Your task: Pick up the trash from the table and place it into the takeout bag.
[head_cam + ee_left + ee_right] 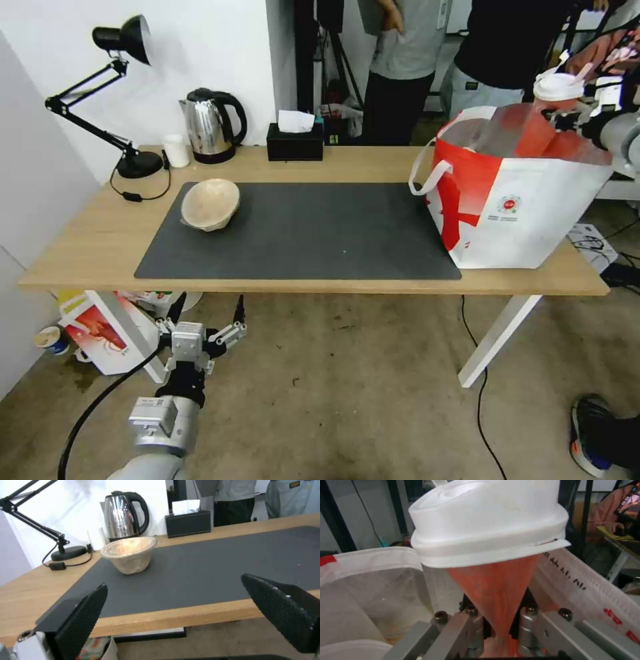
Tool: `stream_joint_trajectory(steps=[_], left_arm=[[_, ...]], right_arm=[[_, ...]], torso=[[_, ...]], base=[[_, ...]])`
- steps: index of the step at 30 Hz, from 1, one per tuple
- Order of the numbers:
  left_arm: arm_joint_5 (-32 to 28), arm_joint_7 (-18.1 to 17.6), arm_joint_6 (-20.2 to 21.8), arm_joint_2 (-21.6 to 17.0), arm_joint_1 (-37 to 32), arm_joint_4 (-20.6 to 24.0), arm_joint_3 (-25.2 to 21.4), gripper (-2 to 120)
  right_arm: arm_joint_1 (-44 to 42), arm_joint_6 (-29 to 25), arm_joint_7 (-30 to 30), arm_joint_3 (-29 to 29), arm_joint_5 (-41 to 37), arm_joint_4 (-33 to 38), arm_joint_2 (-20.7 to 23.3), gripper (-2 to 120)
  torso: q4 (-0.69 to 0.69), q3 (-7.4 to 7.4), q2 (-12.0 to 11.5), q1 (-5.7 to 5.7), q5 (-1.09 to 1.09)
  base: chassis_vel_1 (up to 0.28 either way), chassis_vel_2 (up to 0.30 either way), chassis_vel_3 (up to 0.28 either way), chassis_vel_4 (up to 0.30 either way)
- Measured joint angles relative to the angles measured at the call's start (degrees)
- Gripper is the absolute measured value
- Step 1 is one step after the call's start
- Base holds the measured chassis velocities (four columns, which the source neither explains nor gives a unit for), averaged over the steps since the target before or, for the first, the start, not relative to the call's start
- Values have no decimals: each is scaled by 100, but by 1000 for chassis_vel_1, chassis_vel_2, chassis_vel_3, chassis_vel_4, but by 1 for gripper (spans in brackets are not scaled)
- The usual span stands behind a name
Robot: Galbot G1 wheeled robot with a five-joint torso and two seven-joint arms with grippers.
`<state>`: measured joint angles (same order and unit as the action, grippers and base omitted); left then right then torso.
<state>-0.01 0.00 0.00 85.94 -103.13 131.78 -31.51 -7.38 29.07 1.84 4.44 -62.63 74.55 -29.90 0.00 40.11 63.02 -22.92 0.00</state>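
At the table's [87, 247] right end stands the red-and-white takeout bag [527, 207]. Over its open top my right gripper [565, 119] is shut on the translucent red cup [559, 92] with the white lid. The right wrist view shows the cup [493, 585] pinched around its body, the bag's foil lining [370, 592] beneath it, and a white bowl rim [350, 650] inside the bag. A beige fibre bowl [210, 203] lies tilted on the dark mat's left part. My left gripper [208, 319] hangs open below the table's front edge, facing the bowl [130, 555]; its fingers [83, 620] are spread.
Along the back edge stand a black desk lamp [127, 160], a steel kettle [210, 127], a small white cup [177, 150] and a black tissue box [295, 141]. A smaller white bag [100, 330] sits on the floor under the table's left end. People stand behind the table.
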Motion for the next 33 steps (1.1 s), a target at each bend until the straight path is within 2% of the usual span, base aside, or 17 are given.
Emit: stream_joint_trajectory(steps=[17,23,25,32,33], left_arm=[[0,0,0,0,0,0,0,100],[0,0,0,0,0,0,0,100],[0,0,0,0,0,0,0,100],[0,0,0,0,0,0,0,100],[0,0,0,0,0,0,0,100]], right_arm=[[-81,-2,-101,-18,-30,483,187,6],[-334,-20,-127,-231,-43,769,292,6],[-425,-20,-127,-305,-45,861,325,9],[-865,60,-15,-615,-43,1327,541,37],[-865,60,-15,-615,-43,1327,541,37]], torso=[[1,-1,0,0,-1],[1,0,0,0,-1],[1,0,0,0,0],[0,0,0,0,-1],[0,0,0,0,-1]], base=[[0,0,0,0],[0,0,0,0],[0,0,0,0],[0,0,0,0],[0,0,0,0]])
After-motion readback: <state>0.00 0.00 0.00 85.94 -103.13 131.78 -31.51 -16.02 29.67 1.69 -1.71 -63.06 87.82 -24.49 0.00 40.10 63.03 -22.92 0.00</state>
